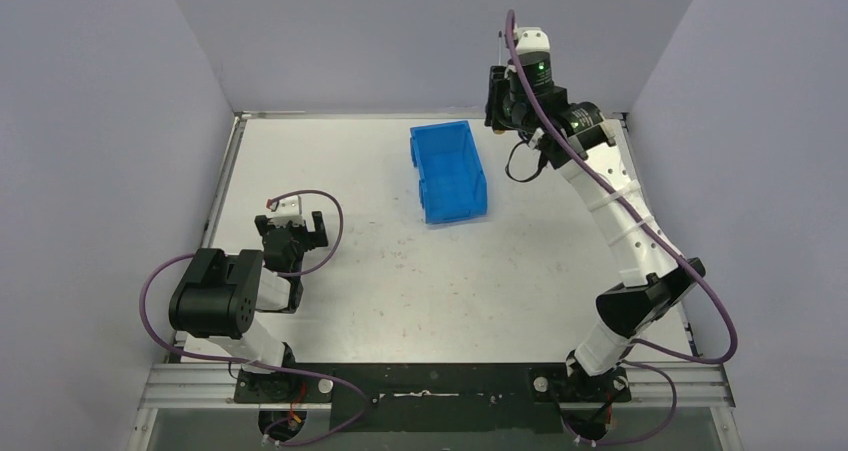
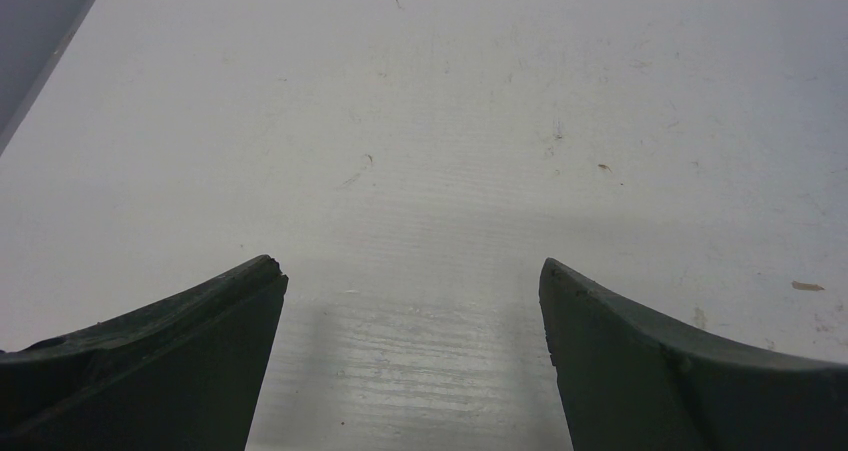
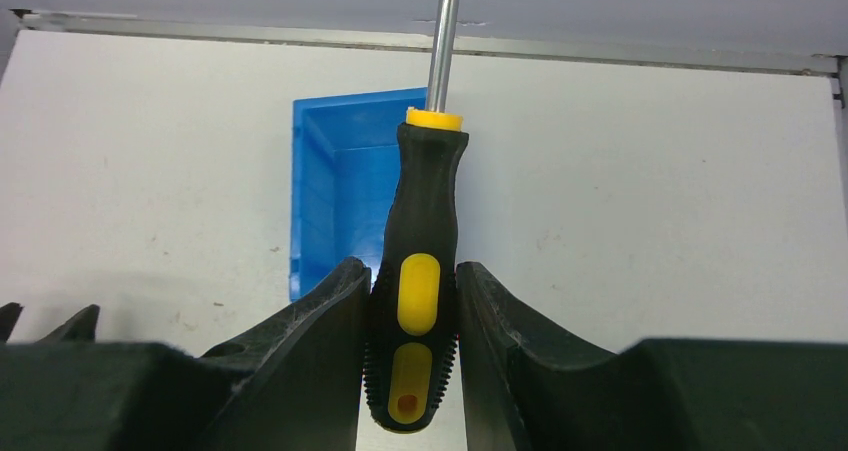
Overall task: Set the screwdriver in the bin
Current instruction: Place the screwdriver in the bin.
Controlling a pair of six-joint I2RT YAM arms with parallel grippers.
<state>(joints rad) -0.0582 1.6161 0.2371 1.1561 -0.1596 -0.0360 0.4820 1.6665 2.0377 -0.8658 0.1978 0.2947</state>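
Note:
My right gripper (image 3: 412, 267) is shut on the yellow-and-black handle of the screwdriver (image 3: 420, 211). Its thin metal shaft points away from the wrist towards the back wall. In the top view the right gripper (image 1: 500, 103) is raised at the back right, just right of the blue bin (image 1: 448, 171), with the thin shaft (image 1: 497, 49) sticking up. The bin stands open-topped on the table and shows behind the handle in the right wrist view (image 3: 328, 199); it looks empty. My left gripper (image 1: 300, 233) is open and empty, low over bare table at the left (image 2: 412, 271).
The white table (image 1: 400, 281) is boxed in by grey walls on the left, back and right. A metal rail (image 1: 420, 114) runs along the back edge. Purple cables loop from both arms.

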